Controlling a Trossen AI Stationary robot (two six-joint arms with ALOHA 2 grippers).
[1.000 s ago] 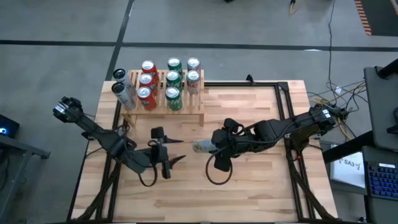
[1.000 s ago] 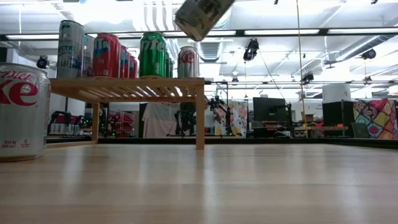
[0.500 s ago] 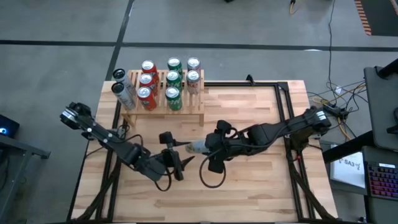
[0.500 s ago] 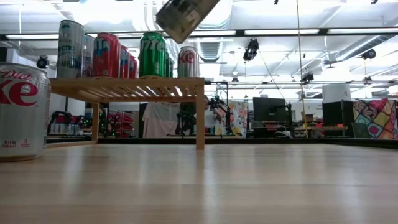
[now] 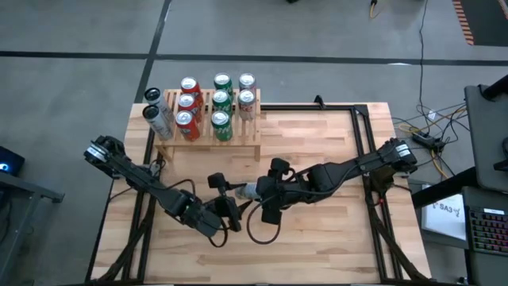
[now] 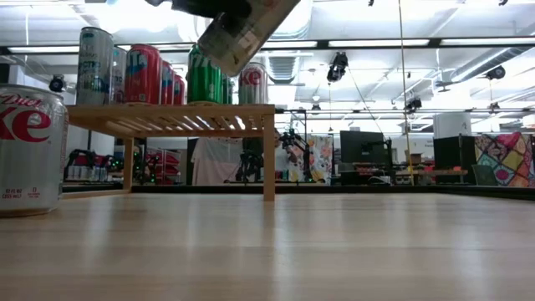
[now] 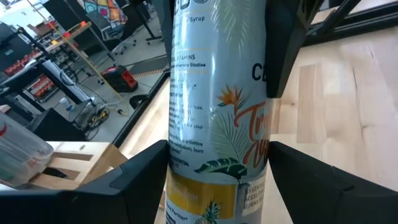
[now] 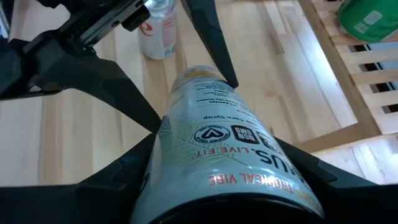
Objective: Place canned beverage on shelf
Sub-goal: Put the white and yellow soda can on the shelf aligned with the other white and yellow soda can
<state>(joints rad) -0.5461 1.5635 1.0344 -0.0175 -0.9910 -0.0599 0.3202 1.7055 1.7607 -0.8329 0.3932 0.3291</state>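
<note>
With the right gripper (image 5: 255, 191) clamped on the tilted can (image 8: 214, 146) above the worktop (image 5: 333, 230) and the left gripper (image 7: 217, 177) spread around its far end, the handover needs the left to close squarely before release, then head to the shelf (image 5: 238, 143).

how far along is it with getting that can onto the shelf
Done: ten cans already stand on the shelf, and the right claw has the slim white can lifted off the table. In hand: the left claw sits open around the can's other end, apparently a handover. Left: carrying it to the shelf and standing it upright.
</note>
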